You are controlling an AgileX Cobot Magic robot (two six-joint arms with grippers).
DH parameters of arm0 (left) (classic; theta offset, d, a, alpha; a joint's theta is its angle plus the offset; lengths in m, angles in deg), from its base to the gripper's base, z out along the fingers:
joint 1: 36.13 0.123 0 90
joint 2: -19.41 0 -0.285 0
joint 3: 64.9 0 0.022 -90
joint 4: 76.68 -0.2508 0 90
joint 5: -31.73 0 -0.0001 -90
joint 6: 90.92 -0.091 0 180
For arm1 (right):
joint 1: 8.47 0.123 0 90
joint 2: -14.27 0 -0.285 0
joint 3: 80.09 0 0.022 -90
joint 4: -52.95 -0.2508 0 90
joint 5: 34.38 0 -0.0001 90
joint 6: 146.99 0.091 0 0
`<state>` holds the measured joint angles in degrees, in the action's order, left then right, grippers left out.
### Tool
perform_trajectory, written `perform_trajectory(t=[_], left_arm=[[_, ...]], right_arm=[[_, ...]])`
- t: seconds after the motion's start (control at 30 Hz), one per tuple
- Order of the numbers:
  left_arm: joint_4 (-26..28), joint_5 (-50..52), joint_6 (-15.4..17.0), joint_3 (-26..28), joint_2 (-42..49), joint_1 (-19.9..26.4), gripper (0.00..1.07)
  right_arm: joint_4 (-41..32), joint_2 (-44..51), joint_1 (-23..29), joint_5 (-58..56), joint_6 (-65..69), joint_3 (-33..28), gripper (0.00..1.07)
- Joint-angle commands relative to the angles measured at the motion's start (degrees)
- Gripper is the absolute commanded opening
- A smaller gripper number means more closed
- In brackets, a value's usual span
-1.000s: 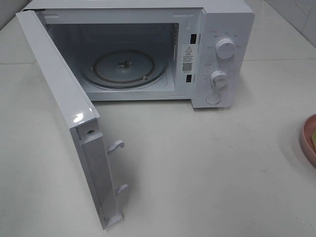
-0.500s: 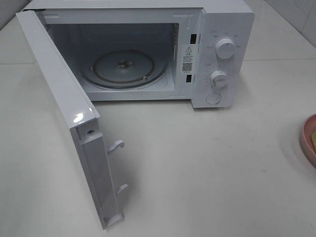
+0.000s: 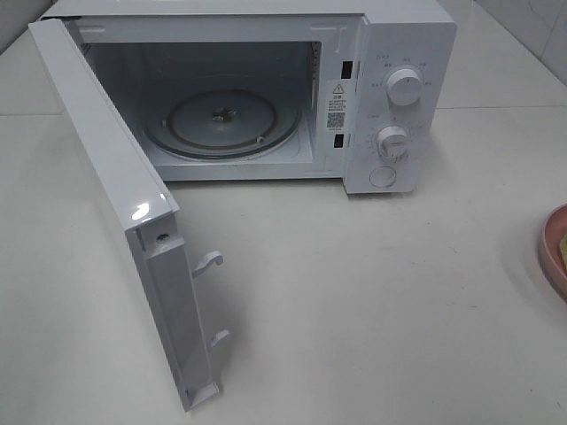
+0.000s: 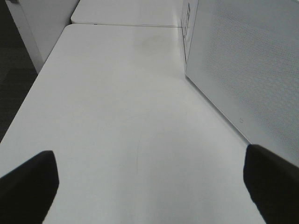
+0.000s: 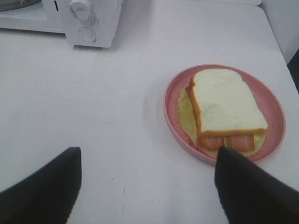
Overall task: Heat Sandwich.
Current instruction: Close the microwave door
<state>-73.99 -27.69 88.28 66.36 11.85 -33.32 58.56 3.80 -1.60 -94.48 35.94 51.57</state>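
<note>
High view down onto microwave (image 3: 266, 88); wrist views low over table (image 4: 117, 116), right sharing microwave's control panel (image 5: 91, 21).

pink plate (image 3: 556, 252) cut by frame edge, dial markings unreadable

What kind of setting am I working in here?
Probably a staged kitchen-style test bench rather than a real kitchen: a white microwave stands with its door swung open on a bare white table, beside a sandwich on a pink plate. Nothing else domestic shows.
</note>
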Motion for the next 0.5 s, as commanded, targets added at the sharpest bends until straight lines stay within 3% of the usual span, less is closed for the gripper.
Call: perform_trajectory(t=[0.03, 0.5], left_arm=[[0.23, 0.11, -0.11, -0.11, 1.60, 0.17, 1.03], [0.23, 0.11, -0.11, -0.11, 1.60, 0.17, 1.03]], right_arm=[[0.06, 2.18, -0.92, 0.52, -0.52, -0.06, 0.76], [-0.11, 4.30, -0.92, 0.52, -0.57, -0.06, 0.76]])
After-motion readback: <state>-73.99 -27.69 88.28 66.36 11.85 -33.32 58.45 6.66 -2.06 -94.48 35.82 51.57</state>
